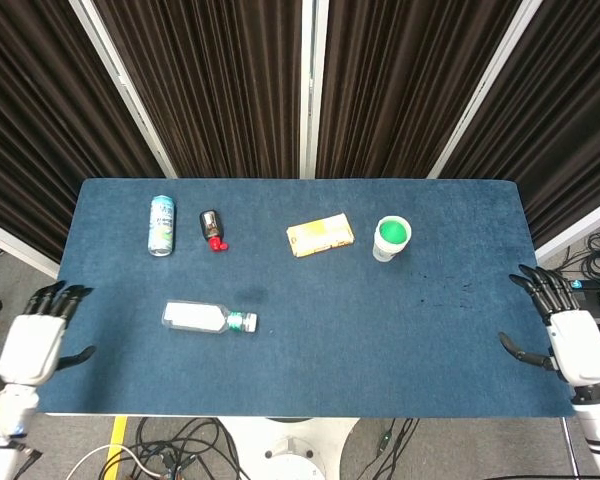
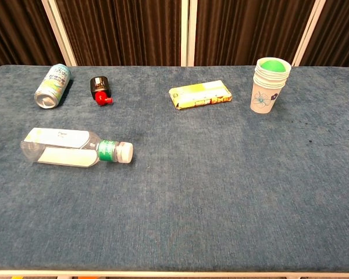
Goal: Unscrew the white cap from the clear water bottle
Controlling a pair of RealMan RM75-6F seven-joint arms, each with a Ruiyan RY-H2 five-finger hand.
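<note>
The clear water bottle [image 1: 202, 318] [image 2: 67, 147] lies on its side on the left part of the blue table, its white cap [image 1: 252, 323] [image 2: 125, 152] pointing right. My left hand [image 1: 38, 340] hovers at the table's left front corner, fingers spread and empty, well left of the bottle. At the right edge my right hand [image 1: 572, 340] is likewise spread and holds nothing. Neither hand shows in the chest view.
At the back left lie a drink can [image 1: 161, 224] [image 2: 51, 85] and a small dark bottle with a red cap [image 1: 212, 229] [image 2: 100, 88]. A yellow box [image 1: 321, 235] [image 2: 200, 94] lies mid-table, and stacked paper cups [image 1: 391, 237] [image 2: 270, 77] stand to its right.
</note>
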